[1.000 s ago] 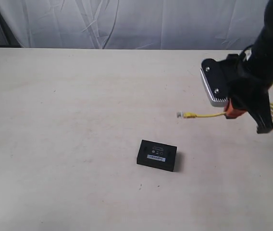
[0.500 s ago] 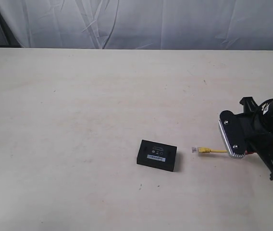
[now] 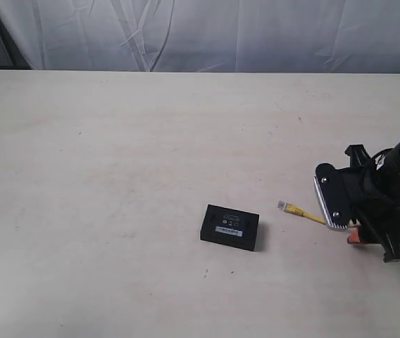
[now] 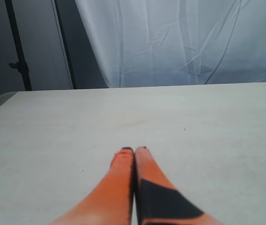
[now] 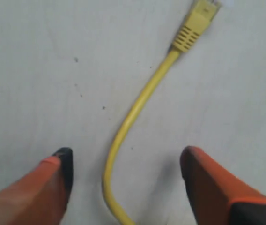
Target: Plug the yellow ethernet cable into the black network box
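1. 1 black network box (image 3: 230,227) lies flat on the pale counter (image 3: 115,141), toward the front and a little right of the middle. It has 1 white label strip on its top face.
2. 1 yellow ethernet cable (image 3: 304,213) lies on the counter to the right of the box and is not plugged in. I can see only 1 plug (image 3: 282,205). It points roughly toward the box, near it but apart, with bare counter between them.
3. From the plug the cord runs right and disappears behind the black arm. A bit of yellow shows again on the arm's far side.
4. There are 2 tools, but only 1 shows from across the room. The right tool (image 3: 357,239) is low over the counter at the right side, just past the plug end of the cable.
5. From its own wrist camera, the right tool stands wide apart. Its 2 orange fingers (image 5: 53,187) flank the cord, which runs between them and touches neither. The plug lies beyond the fingertips.
6. The left tool (image 4: 133,151) has its 2 orange fingers pressed together with nothing between them. It hangs over bare counter, with a white curtain (image 4: 180,42) behind.
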Robot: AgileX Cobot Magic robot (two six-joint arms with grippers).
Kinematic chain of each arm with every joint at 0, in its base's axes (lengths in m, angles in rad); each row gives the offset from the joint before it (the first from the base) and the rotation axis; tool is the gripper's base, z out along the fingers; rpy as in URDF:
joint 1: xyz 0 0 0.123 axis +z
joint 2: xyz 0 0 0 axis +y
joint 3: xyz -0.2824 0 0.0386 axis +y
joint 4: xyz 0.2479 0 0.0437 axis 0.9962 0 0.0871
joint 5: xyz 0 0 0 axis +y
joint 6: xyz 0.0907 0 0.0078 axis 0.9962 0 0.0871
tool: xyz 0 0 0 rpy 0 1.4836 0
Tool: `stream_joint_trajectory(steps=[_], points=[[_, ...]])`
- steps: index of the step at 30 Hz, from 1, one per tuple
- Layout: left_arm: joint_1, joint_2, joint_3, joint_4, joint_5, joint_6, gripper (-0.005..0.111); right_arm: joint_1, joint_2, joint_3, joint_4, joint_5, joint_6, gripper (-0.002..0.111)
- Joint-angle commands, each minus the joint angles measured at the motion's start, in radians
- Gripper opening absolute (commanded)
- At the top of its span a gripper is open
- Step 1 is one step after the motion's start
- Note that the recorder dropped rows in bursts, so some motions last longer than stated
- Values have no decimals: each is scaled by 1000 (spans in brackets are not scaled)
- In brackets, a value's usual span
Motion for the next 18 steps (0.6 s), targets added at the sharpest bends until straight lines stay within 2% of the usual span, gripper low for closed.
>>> stream_joint_trajectory(steps=[1,3,8,10,11,13,14,18], points=[[-7,-6,5,-12,-106,-4,0,0,-73,3,34,-20,-8,69],[-7,-6,5,-22,-180,-13,0,0,-111,3,134,-18,2,69],[-7,-6,5,-235,-262,-61,0,0,-184,3,576,1,118,68],[-7,-6,5,-316,-263,-61,0,0,-195,3,706,10,207,55],[-7,-6,5,-363,-263,-61,0,0,-200,3,731,27,234,44],[-7,-6,5,-444,-274,-61,0,0,-202,3,747,77,263,8],[-7,-6,5,-492,-278,-61,0,0,-202,3,755,93,277,1],[-7,-6,-31,-692,-202,-159,0,0,-206,5,835,60,293,-1]])
